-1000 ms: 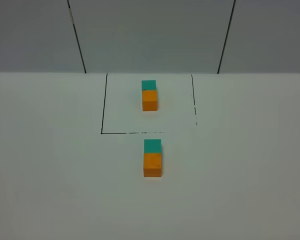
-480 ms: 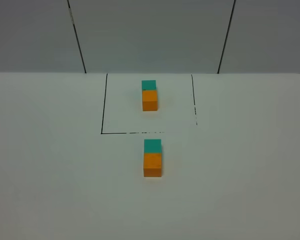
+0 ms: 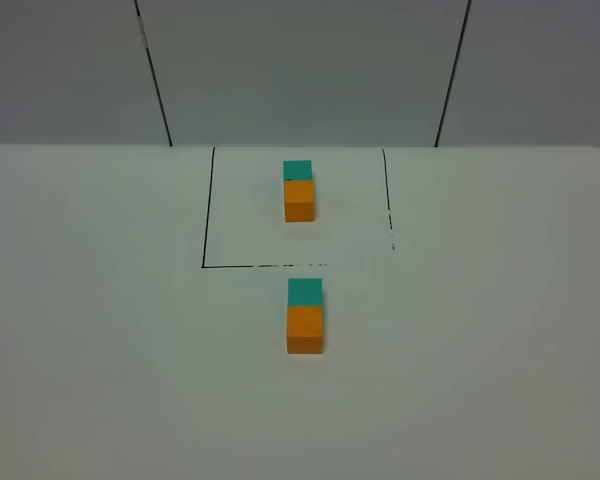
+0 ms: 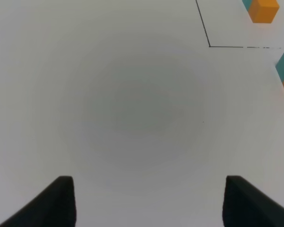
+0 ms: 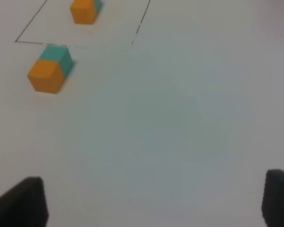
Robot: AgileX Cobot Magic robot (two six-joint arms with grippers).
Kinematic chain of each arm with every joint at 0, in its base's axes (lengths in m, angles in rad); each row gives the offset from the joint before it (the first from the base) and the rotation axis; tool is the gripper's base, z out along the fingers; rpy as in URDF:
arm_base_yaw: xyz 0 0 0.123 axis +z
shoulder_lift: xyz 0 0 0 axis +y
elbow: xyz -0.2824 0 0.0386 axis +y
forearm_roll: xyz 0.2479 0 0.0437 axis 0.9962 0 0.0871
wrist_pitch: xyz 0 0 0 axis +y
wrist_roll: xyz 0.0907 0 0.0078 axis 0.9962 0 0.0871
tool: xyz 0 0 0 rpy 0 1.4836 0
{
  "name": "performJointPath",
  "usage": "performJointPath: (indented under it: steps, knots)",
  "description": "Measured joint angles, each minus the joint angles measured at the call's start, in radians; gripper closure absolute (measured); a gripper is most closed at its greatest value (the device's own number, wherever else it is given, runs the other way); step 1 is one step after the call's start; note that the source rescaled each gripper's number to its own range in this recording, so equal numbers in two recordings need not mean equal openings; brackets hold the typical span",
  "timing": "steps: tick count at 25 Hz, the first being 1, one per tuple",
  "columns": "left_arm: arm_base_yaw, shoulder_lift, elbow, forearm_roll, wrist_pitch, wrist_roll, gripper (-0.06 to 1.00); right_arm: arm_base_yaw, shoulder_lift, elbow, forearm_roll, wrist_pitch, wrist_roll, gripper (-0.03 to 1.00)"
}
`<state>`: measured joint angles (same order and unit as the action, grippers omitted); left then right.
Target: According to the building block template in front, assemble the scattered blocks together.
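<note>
**Two cube pairs on the white surface, both hands wide open and holding nothing**

The building block template [image 3: 299,190] is a teal cube joined to an orange cube, the teal one on the far side and the orange one toward the camera, their faces touching. A thin black drawn outline [image 3: 208,208] frames it on three sides; the right line and the near line are broken into dashes in places. The template sits near the far middle of that frame.

The scattered blocks [image 3: 305,316] lie just outside the near line of the frame, in line with the template. They are a teal cube [image 3: 305,291] and an orange cube [image 3: 305,329], plain, matte and alike in size, pressed together in the same order as the template: teal far, orange near.

Counted: two teal cubes and two orange cubes, four in all, making two pairs, and one drawn frame.

The left hand [image 4: 149,201] shows only its two dark fingertips [image 4: 61,201], spread far apart over bare white surface [image 4: 132,118], gripping nothing and touching no cube; both pairs sit well off to its side. The right hand [image 5: 154,201] is likewise spread wide, its fingertips [image 5: 31,201] at the frame corners, empty, with the blocks [image 5: 49,71] well apart from it.
</note>
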<state>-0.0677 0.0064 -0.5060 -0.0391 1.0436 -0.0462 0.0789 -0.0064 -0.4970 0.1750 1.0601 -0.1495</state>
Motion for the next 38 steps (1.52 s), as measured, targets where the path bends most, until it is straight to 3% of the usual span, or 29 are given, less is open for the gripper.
performJointPath:
  steps: [8,14,38]
  knots:
    - [0.000,0.000,0.000,0.000,0.000,0.000,0.55,-0.005,0.000,0.000,0.000,0.000,0.000,0.16]
    - [0.000,0.000,0.000,0.000,0.000,0.000,0.55,-0.057,0.000,0.000,0.000,0.000,0.003,0.16]
    - [0.000,0.000,0.000,-0.001,0.000,0.000,0.55,-0.059,0.000,0.000,-0.002,0.000,0.007,0.16]
